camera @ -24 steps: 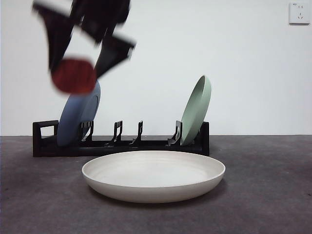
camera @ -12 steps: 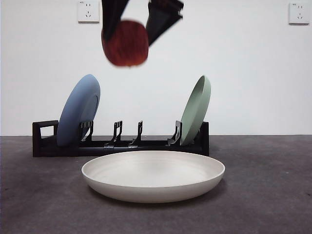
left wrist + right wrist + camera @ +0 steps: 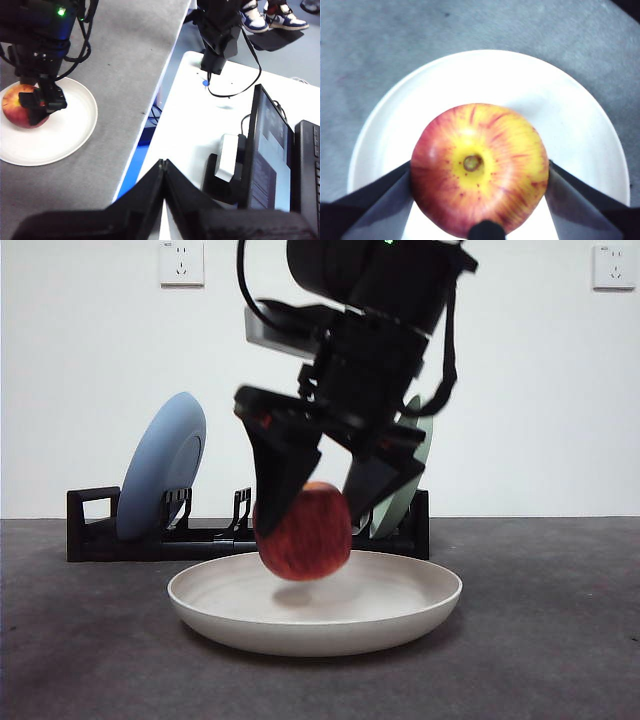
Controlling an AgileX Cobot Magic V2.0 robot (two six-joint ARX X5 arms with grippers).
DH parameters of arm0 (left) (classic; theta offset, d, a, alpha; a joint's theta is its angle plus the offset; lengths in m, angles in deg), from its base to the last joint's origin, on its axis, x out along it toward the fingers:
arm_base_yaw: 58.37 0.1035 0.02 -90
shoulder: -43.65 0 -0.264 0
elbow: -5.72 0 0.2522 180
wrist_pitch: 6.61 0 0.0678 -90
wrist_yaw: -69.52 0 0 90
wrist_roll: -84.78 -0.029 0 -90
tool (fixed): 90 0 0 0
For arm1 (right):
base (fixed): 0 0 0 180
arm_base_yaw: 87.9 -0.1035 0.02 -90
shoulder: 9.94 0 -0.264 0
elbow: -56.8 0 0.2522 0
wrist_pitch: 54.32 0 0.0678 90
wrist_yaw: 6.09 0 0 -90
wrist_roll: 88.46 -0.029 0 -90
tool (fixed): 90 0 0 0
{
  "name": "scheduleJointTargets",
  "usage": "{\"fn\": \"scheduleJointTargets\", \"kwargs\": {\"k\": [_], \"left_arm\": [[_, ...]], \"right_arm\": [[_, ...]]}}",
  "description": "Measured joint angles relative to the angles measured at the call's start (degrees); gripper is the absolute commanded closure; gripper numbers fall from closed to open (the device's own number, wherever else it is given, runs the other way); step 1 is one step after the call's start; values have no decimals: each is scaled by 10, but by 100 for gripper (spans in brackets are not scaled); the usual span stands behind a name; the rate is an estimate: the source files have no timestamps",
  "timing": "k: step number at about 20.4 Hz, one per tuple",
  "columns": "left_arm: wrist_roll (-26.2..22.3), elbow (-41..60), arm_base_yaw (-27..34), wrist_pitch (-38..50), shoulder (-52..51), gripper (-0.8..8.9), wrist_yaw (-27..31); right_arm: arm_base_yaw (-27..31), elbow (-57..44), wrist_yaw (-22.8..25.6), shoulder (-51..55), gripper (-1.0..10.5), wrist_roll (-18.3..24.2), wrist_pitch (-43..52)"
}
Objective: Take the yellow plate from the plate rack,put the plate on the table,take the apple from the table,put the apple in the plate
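The right gripper [image 3: 318, 515] clamps the apple [image 3: 302, 531], seemingly just above the yellow plate [image 3: 400, 620].

Three plates are in sight: one yellow plate [image 3: 314, 612] flat on the table [image 3: 550, 640], one blue plate [image 3: 160, 478] and one green plate [image 3: 408, 480] standing in the single plate rack [image 3: 95, 530]. There is one apple [image 3: 302, 532]. Two wall sockets [image 3: 181, 262] show on the far wall, left and right.
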Motion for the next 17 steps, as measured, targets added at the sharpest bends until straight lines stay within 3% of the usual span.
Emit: {"fn": "scheduleJointTargets", "kwargs": {"k": [12,14,16,17], "left_arm": [[-10,0,0,0,18,821,-5],[-10,0,0,0,18,821,-5],[-10,0,0,0,18,821,-5],[-10,0,0,0,18,821,-5]], "right_arm": [[19,-71,-5,8,916,-15,75],[19,-71,-8,8,792,-16,76],[19,-71,-17,8,565,-19,77],[20,-71,-19,8,527,-19,77]]}}
